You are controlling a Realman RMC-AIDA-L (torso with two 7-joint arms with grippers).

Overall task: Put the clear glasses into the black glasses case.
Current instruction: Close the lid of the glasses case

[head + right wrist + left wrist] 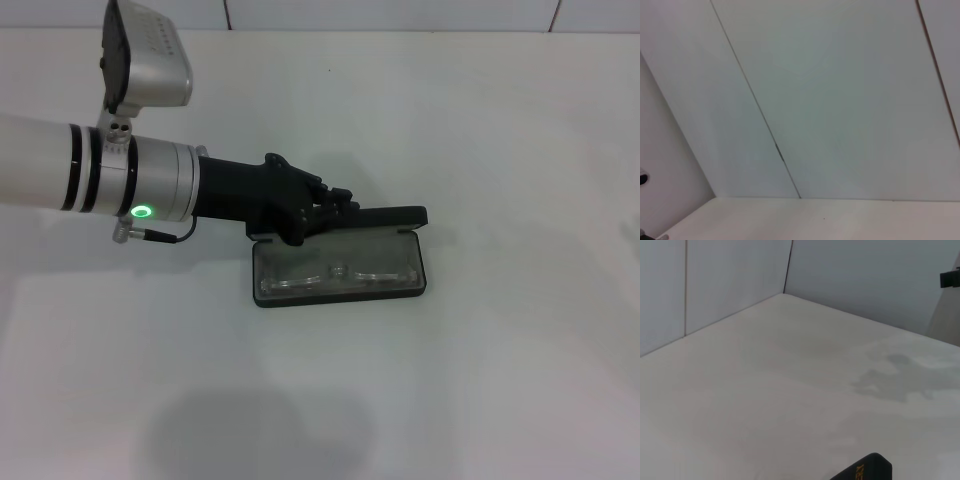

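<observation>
My left gripper (335,205) is out over the white table (500,380), reaching in from my left side to the back edge of the black glasses case (340,272). The case lies open near the middle of the table, its tray facing up with the grey lining showing. Its lid (385,216) stands raised along the far side, seen from the head view as a dark strip. My fingers (345,200) sit right at the lid's left half, touching or nearly touching it; from the head view I cannot tell whether they are parted or closed, or whether they actually pinch the lid edge. The clear glasses (340,276) lie inside the tray, lenses spread along its length, faint against the lining, within the case walls. A green light (143,211) glows on my left wrist housing. My left wrist camera looks across bare tabletop towards the corner of the walls and catches only a rounded black corner of the case lid (867,469) with a bit of orange lettering on it. My right arm is out of the head view; its wrist camera shows only pale wall panels (840,100) and a strip of table, so my right gripper is not seen.
</observation>
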